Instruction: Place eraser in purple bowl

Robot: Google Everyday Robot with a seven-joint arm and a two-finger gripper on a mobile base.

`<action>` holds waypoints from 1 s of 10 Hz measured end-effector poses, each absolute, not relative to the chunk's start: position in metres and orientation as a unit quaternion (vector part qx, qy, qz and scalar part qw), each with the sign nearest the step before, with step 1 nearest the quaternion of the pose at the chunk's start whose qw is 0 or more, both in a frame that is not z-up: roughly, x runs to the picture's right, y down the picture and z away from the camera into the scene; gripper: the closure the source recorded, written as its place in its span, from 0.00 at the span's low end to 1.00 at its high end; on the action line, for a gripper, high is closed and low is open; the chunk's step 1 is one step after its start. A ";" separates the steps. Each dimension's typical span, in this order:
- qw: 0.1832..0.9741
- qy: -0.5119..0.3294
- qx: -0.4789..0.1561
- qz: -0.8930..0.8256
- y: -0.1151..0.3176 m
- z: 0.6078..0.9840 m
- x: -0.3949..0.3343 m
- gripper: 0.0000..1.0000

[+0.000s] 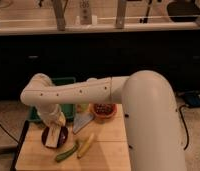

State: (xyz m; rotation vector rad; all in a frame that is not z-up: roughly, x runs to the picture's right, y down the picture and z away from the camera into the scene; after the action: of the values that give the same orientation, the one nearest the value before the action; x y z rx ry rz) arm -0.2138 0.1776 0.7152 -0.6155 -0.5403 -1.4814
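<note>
The purple bowl (55,136) sits at the left of the wooden table (110,145). The pale block over the bowl's inside is my gripper's own body, well above the table. My gripper (56,123) comes down from the white arm right above the bowl and is shut, with its fingers and anything they hold hidden beneath it. The arm hides the back rim of the bowl.
A green tray (69,102) lies behind the bowl. A blue-grey sponge (82,121) and an orange bowl (104,111) with dark contents are to the right. A long yellow vegetable (86,145) and a green one (66,152) lie in front.
</note>
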 end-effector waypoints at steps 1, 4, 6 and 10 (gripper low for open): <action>0.659 -0.241 -0.272 -0.659 0.178 0.717 -0.218 1.00; 0.649 -0.248 -0.273 -0.665 0.179 0.723 -0.222 0.99; 0.644 -0.256 -0.274 -0.667 0.178 0.727 -0.220 0.83; 0.637 -0.263 -0.279 -0.668 0.177 0.733 -0.220 0.44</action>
State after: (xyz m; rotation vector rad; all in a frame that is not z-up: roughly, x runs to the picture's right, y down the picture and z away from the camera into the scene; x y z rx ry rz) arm -0.2196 0.1771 0.7327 -0.6372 -0.6014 -1.5257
